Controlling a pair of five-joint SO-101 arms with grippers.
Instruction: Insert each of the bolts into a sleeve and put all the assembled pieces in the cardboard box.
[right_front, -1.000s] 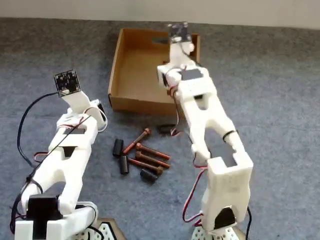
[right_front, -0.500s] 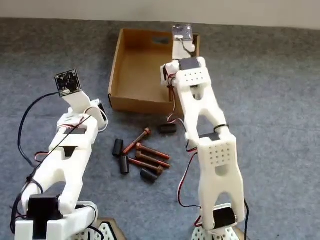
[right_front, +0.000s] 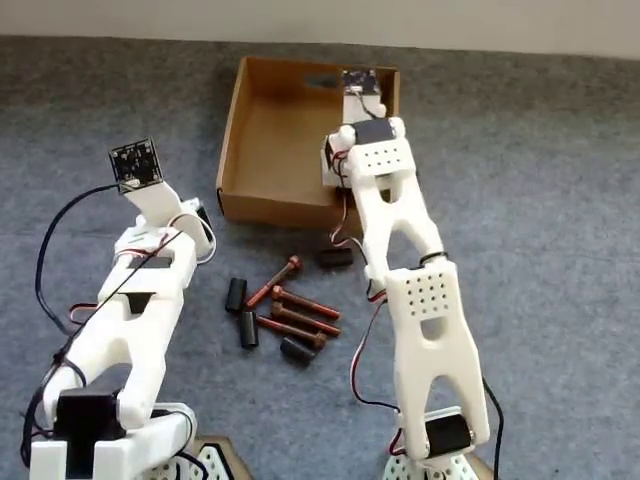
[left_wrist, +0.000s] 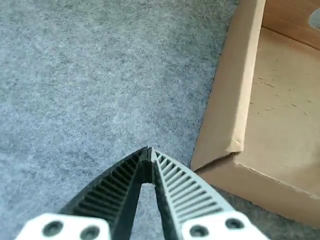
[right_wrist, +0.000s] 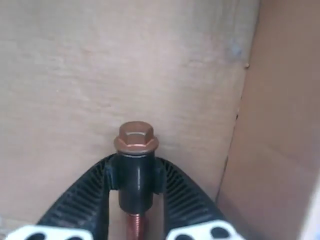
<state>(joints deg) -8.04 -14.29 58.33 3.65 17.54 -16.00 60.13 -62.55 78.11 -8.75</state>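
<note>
A grey, carpet-like worktop (right_front: 560, 200) fills nearly the whole high view, with a thin strip of pale wall (right_front: 500, 20) along the top edge. The open cardboard box (right_front: 232, 130) sits at the upper centre, its brown floor bare where it can be seen. The white right arm (right_front: 420, 310) stretches from the lower right of the frame up over the box's near wall, its wrist over the box's right side. The white left arm (right_front: 140, 300) stands at the lower left, bent toward the box's near left corner. Between the arms, at the centre of the frame, four loose bolts (right_front: 305, 301) of copper colour lie in a rough fan, with three loose sleeves (right_front: 236, 294) of black lying near them and a fourth (right_front: 336, 257) just beside the right arm. The right pincer (right_wrist: 135, 161) is clenched on a black sleeve (right_wrist: 134, 185) with a bolt (right_wrist: 136, 138) pushed through it, the hexagonal head showing past the fingertips, above the box floor near a side wall. The left pincer (left_wrist: 148, 152) is closed on nothing, its tips meeting over the grey surface just beside the box's corner.
</note>
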